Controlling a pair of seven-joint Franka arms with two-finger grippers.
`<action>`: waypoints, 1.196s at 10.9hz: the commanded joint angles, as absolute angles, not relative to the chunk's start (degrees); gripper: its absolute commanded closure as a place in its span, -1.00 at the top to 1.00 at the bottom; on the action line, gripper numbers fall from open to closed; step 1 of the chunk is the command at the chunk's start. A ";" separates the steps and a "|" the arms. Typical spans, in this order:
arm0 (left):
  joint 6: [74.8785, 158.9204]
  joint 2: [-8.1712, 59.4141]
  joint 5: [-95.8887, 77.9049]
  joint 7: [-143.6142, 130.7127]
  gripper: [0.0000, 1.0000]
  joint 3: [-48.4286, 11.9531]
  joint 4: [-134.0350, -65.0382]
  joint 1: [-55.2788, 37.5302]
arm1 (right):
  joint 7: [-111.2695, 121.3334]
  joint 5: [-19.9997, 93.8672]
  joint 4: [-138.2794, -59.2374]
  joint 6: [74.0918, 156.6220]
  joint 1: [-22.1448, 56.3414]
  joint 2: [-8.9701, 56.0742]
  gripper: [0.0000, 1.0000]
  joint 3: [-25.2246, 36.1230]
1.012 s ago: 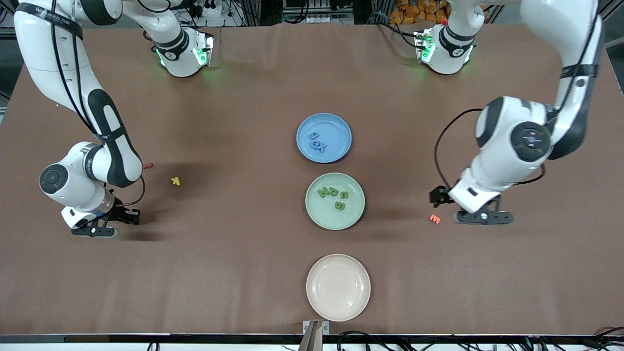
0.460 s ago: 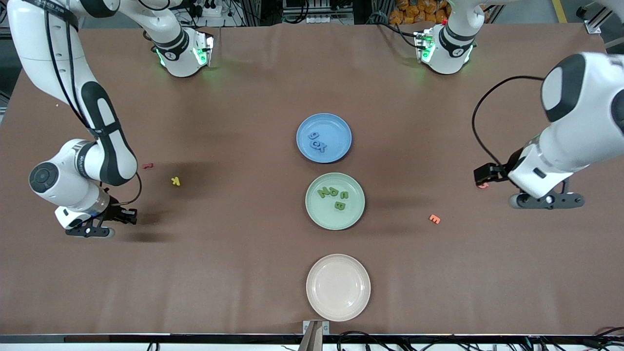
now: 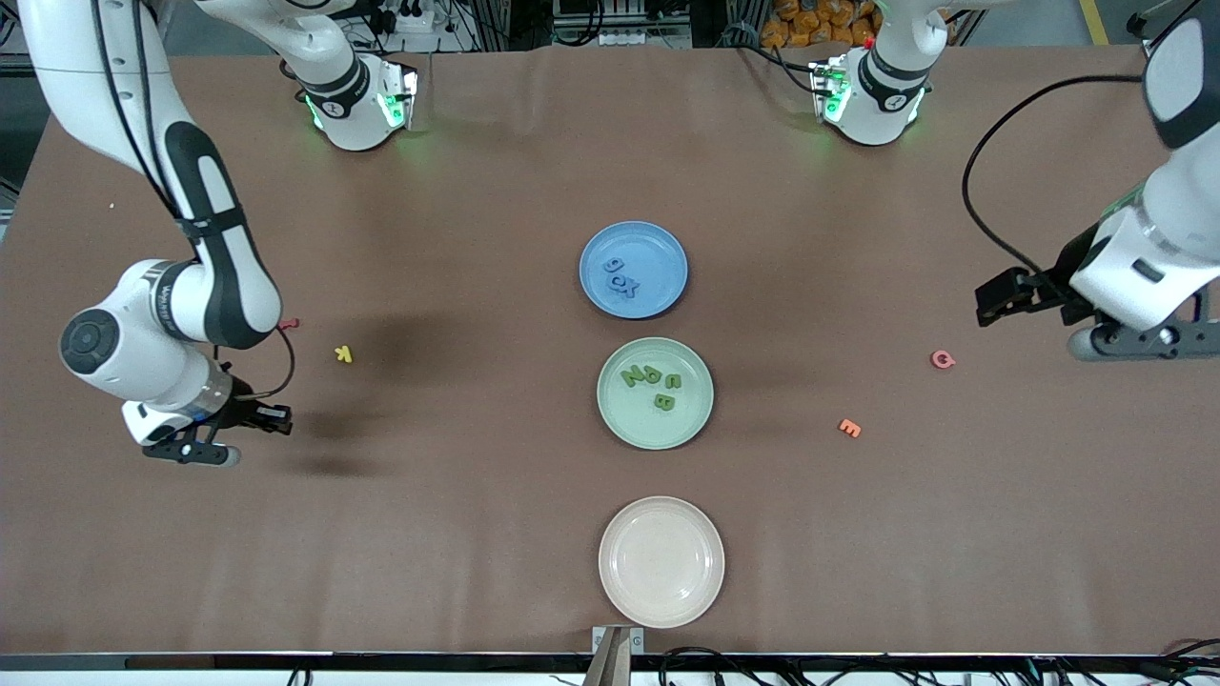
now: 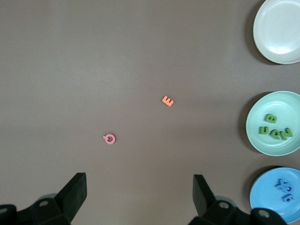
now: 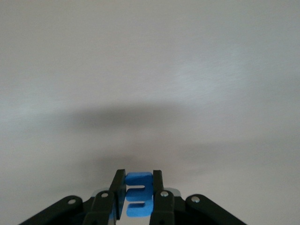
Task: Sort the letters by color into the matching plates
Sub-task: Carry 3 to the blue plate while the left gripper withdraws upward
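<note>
The blue plate (image 3: 658,252) holds three blue letters (image 3: 622,279). Nearer the front camera, the mint green plate (image 3: 610,414) holds several green letters (image 3: 653,383). My right gripper (image 3: 195,452) hangs over bare table toward the right arm's end. The right wrist view shows it (image 5: 139,174) shut on a small blue letter (image 5: 139,194) standing upright between the fingers. My left gripper (image 3: 1139,343) is over bare table at the left arm's end. In its wrist view the gripper (image 4: 139,197) is open with nothing between its fingers, and the green plate (image 4: 255,112) and blue plate (image 4: 262,199) sit far off.
A cream plate (image 3: 660,610) lies nearest the front camera. Toward the left arm's end lie a pink letter (image 3: 943,359) and an orange E (image 3: 849,429). A yellow K (image 3: 343,354) and a red letter (image 3: 289,324) lie beside the right arm.
The left arm has swung away from the orange E toward its own end of the table, uncovering the pink letter. The right gripper has risen and shifted sideways and keeps its hold.
</note>
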State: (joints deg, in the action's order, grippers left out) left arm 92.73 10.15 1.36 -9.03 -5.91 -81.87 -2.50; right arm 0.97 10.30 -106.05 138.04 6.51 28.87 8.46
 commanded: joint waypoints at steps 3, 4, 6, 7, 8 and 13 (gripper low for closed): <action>89.75 4.49 -0.53 -9.67 1.00 -5.36 -83.76 -1.85 | -14.38 10.99 -106.61 136.85 17.47 27.42 -0.53 8.35; 89.74 4.22 -0.44 -9.23 1.00 -5.45 -83.67 -1.50 | -16.68 10.90 -106.61 136.32 18.88 27.33 -0.52 7.13; 89.74 2.64 -0.44 -9.14 1.00 -5.71 -84.11 -1.58 | -22.64 10.99 -106.52 135.53 23.97 27.33 -0.52 6.77; 89.74 2.29 -0.61 -9.40 1.00 -5.71 -84.20 -1.58 | -25.37 10.90 -106.52 135.53 26.95 27.33 -0.52 6.77; 89.74 2.20 -1.22 -9.49 1.00 -5.71 -84.20 -1.58 | -27.92 10.90 -106.52 135.53 29.77 27.42 -0.51 6.77; 93.15 -1.22 -1.32 -9.40 1.00 -5.36 -90.16 -1.32 | -37.43 10.90 -105.73 135.53 42.70 28.56 -0.51 6.42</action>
State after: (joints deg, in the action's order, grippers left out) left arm 90.24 2.95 0.24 -9.11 -5.55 -84.51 -1.79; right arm -34.68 10.32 -106.00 136.13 38.70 28.47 6.17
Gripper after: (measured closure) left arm 0.000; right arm 0.722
